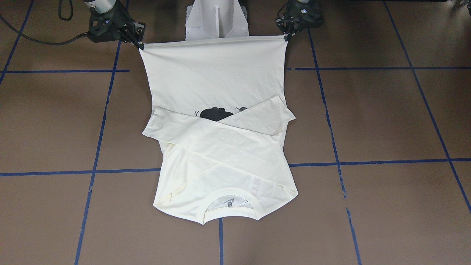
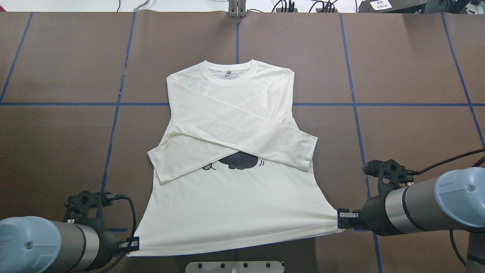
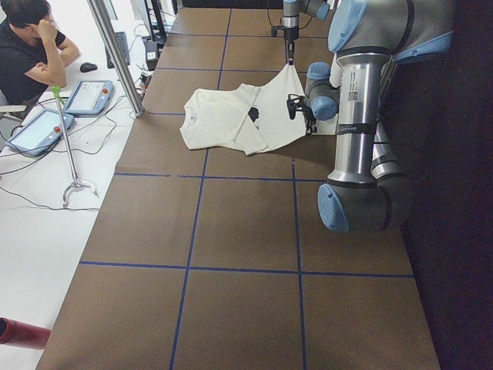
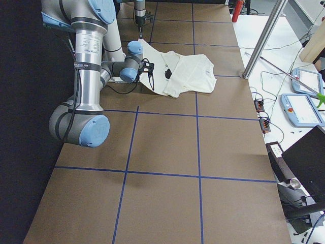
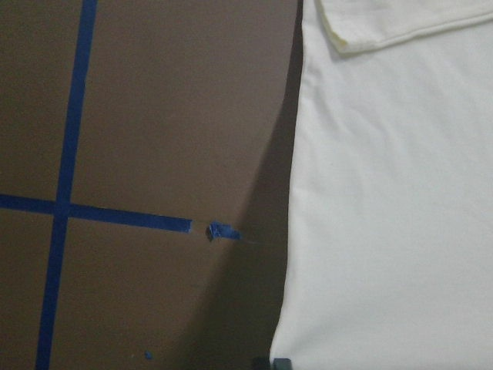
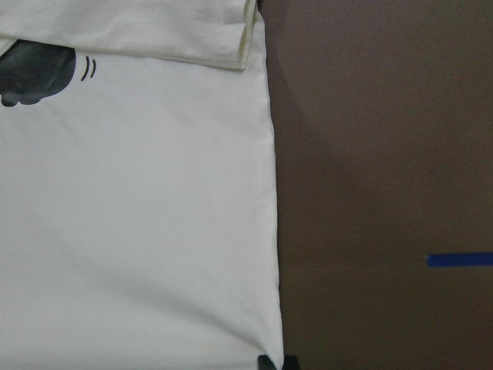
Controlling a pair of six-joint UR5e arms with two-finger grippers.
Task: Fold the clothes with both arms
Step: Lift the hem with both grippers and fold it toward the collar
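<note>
While left hand [image 2: 133, 242], right hand [image 2: 341, 219] clamp hem corners | T-shirt [image 2: 235, 204] long axis outward, collar far from robot

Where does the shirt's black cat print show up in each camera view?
Front-facing: cat print mid-frame on the shirt, just above the crossed sleeves.
Overhead: centre, just below the sleeves.
Exterior left: small dark spot, upper middle.
Exterior right: small dark spot, upper middle.
Left wrist: not in it.
Right wrist: top left corner.
Shared landmark: the sleeves partly covering it.

Arms [image 2: 416, 204] grey, caps [image 2: 464, 195] light-blue; left claw [image 2: 134, 242], right claw [image 2: 340, 220] black; black cables [image 2: 454, 159].
</note>
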